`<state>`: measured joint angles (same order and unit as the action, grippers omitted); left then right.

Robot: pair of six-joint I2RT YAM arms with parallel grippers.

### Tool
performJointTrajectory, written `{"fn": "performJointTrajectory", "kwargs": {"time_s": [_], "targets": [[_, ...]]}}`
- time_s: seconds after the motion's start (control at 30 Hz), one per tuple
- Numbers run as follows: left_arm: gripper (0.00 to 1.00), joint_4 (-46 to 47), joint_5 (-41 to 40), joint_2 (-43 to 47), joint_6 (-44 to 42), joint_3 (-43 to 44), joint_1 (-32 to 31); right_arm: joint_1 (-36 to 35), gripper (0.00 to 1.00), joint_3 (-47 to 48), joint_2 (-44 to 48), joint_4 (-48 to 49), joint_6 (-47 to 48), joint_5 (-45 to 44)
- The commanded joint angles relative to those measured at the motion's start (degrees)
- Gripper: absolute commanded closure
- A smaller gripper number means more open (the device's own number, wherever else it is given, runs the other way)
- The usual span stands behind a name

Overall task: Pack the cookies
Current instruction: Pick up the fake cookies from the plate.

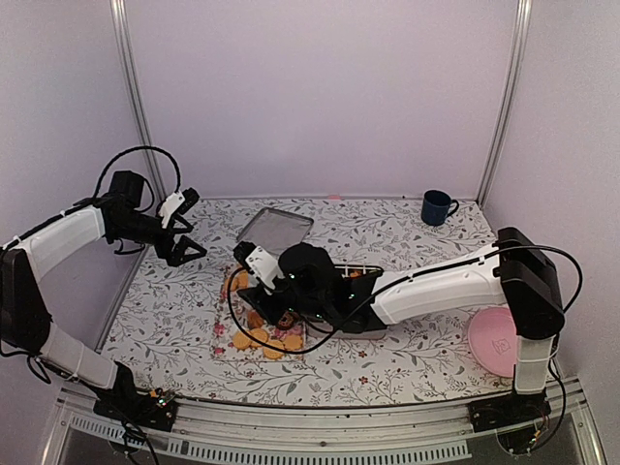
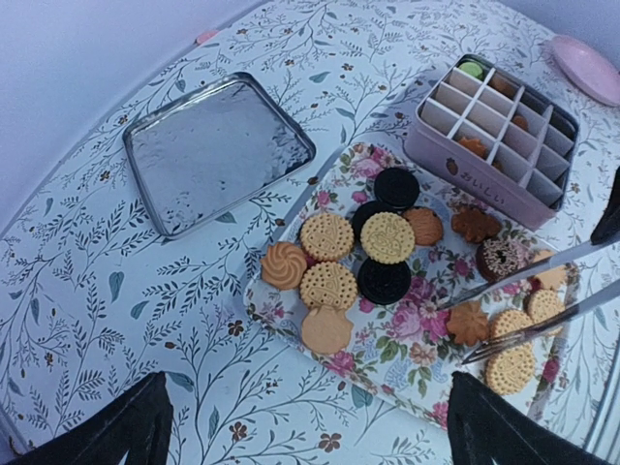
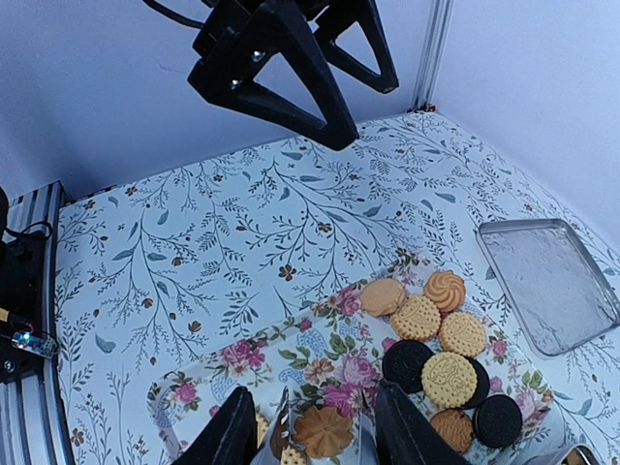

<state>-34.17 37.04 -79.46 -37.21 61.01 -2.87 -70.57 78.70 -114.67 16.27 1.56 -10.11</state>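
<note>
The cookies [image 2: 387, 237] lie in a loose heap on a floral tray [image 2: 407, 363]: golden round ones, dark chocolate ones and brown flower-shaped ones. My right gripper [image 3: 315, 392] is over the tray's near end [image 1: 257, 289], shut on metal tongs [image 2: 528, 291]. The tong blades straddle a brown flower-shaped cookie [image 3: 323, 431] that seems to rest on the tray. A pink tin with dividers [image 2: 499, 131] stands beside the tray and has a few cookies in its cells. My left gripper [image 1: 189, 250] hangs open and empty, up and to the left of the tray [image 2: 310, 436].
The tin's silver lid [image 2: 218, 150] lies flat behind the tray [image 1: 276, 230]. A blue mug [image 1: 438, 206] stands at the back right. A pink plate [image 1: 492, 341] sits by the right arm's base. The right arm covers most of the tin in the top view.
</note>
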Motion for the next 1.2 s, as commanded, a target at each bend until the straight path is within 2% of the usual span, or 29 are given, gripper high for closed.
{"fn": "performJointTrajectory", "kwargs": {"time_s": [0.0, 0.6, 0.73, 1.0, 1.17], "targets": [[0.01, 0.6, 0.5, 0.7, 0.5, 0.9, 0.1, -0.3, 0.57, 2.4, -1.4, -2.3, 1.2, -2.1], [0.01, 0.7, 0.3, 0.4, 0.8, 1.2, 0.1, -0.3, 0.62, 2.8, -0.6, -11.4, -8.3, -6.2], [0.01, 0.5, 0.4, 0.4, 0.8, 1.3, 0.1, -0.3, 0.66, 3.1, -0.3, -11.6, -9.2, -6.8], [0.01, 0.4, 0.0, 0.3, 1.0, 1.9, 0.1, -0.1, 0.77, 5.5, 1.3, -8.9, -5.6, -8.4], [0.01, 0.2, -0.8, 0.1, 1.1, 2.2, 0.1, 0.7, 0.79, 7.0, 2.8, -7.4, -2.5, -7.7]]}}
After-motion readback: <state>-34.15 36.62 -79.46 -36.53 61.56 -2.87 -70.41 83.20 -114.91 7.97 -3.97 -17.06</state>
